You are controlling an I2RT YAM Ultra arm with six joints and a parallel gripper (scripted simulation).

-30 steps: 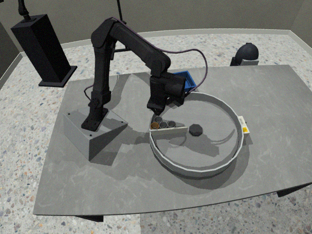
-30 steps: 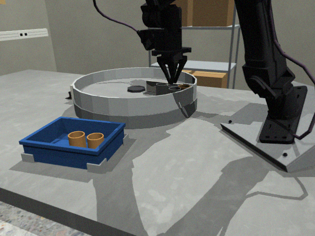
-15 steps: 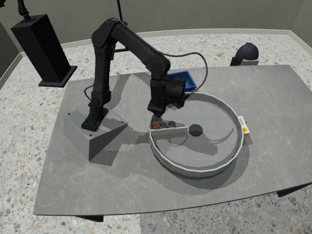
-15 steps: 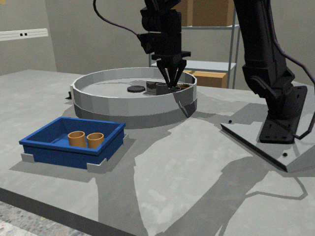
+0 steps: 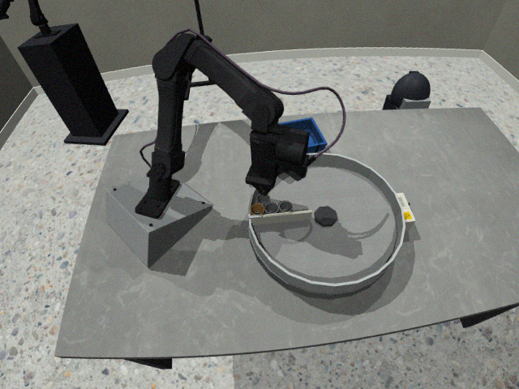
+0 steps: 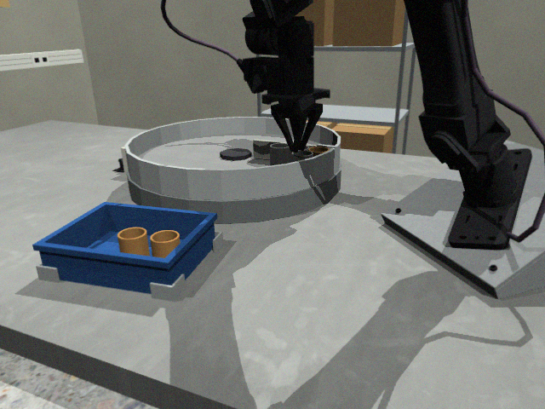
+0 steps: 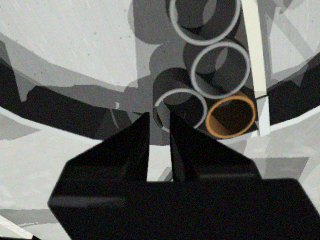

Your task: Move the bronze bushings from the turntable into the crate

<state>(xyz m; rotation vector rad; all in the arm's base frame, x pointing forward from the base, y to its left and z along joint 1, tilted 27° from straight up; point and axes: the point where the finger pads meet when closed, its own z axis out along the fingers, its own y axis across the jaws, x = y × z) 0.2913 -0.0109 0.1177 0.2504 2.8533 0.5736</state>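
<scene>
The blue crate [image 6: 185,259] is sitting on the table [image 6: 307,285] just beside the turntable [image 6: 197,175], and it is holding 2 bronze bushings [image 6: 133,240], standing upright and close to each other. The turntable, a round tray with a pale rim, is carrying 1 more bronze bushing [image 5: 257,208] and 3 steel bushings [image 7: 219,68], all upright and packed together at the rim nearest the arm base [image 5: 126,209]. A white bar [image 5: 285,215] is running from the rim toward the turntable's centre, and the cluster is lying against it: the bronze bushing is sitting in the corner where bar meets rim, with 2 steel ones lined up along the bar beside it and the 3rd steel one [image 7: 180,108] just behind the bronze.

A dark octagonal hub [image 5: 325,215] is sitting at the turntable's centre, just past the bar's end.

The gripper [image 7: 159,122] is pointing down over the cluster with its fingers [image 6: 287,127] standing narrow and nothing between them. In the wrist view the tips are lining up with the near edge of the 3rd steel bushing, with the bronze one just beside it. The rim and bar are hemming the bronze bushing in on 2 sides, steel bushings on the others.
</scene>
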